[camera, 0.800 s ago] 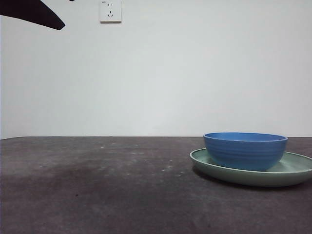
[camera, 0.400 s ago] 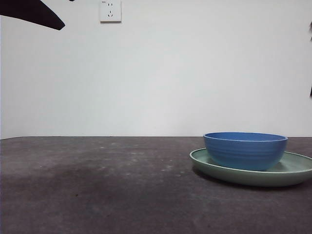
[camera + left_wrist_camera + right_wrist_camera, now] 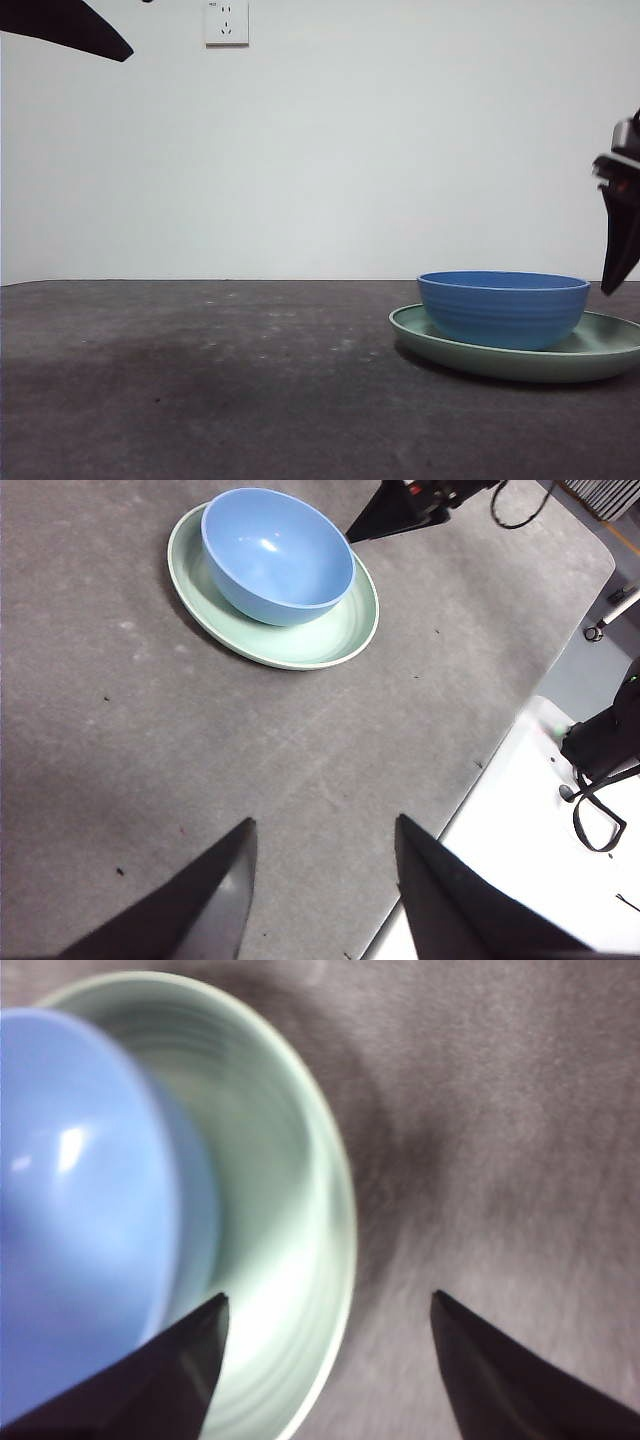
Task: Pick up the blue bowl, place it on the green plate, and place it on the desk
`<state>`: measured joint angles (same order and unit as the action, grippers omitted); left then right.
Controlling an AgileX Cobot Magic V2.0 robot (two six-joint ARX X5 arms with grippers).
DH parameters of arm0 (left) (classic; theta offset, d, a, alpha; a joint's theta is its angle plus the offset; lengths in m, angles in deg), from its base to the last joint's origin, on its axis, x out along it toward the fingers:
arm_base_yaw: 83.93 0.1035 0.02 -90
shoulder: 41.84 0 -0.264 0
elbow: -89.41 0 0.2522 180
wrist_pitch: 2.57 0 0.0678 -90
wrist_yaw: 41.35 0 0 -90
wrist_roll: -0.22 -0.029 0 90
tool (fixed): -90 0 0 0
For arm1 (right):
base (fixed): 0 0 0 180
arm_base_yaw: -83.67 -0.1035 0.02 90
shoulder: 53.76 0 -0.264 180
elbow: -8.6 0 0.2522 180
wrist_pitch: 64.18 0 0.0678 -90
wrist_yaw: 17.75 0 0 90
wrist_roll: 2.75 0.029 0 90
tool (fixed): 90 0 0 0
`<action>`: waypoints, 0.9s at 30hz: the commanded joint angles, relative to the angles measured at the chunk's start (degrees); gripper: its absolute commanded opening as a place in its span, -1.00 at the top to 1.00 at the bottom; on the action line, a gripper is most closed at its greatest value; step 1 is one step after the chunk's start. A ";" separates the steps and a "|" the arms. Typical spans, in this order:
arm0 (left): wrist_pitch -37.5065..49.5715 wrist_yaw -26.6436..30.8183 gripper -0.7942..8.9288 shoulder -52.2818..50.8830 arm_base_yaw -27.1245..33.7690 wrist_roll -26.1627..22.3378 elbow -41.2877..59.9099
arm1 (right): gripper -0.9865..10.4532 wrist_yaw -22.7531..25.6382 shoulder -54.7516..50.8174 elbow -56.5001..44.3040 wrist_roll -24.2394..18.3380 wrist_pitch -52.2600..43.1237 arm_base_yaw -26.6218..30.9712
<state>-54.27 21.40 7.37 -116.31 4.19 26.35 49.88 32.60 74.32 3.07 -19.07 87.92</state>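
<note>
Bowl position: blue bowl [image 3: 503, 308] sits inside the green plate [image 3: 600, 352], off-centre toward one side of it, both resting on the desk [image 3: 200, 390] at the right of the front view. Right gripper [image 3: 325, 1360] hangs above the plate's rim, jaws spread, nothing between them; its wrist view shows one jaw over the plate's bare inner surface and the other over the desk, so the rim lies between the jaws and the bowl lies off to one side of the gap. In the front view it enters at the right edge, above and beside the bowl, not touching. Left gripper [image 3: 320, 880] waits well apart, jaws spread and empty. Judgement: bowl-on-plate step looks done; right arm is far nearer; whether it takes rim or bowl next turns on a small sideways shift toward the bowl.
</note>
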 commanded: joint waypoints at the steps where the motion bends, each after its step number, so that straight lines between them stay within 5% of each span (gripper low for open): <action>1: 0.22 -0.26 0.38 0.26 -0.26 -0.28 -0.74 | 0.41 -0.15 2.82 0.92 -0.28 -1.60 0.00; 22: 0.22 -0.24 0.38 0.26 -0.26 -0.04 -0.74 | 0.62 -2.84 6.93 0.87 -0.28 -5.18 -0.48; 27: 0.13 -0.24 0.38 0.26 -0.26 0.13 -0.74 | 0.82 -2.62 7.02 0.87 -0.31 -5.22 -0.63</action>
<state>-54.29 21.40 7.37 -116.31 4.21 26.35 47.36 38.75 74.32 3.07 -23.99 87.41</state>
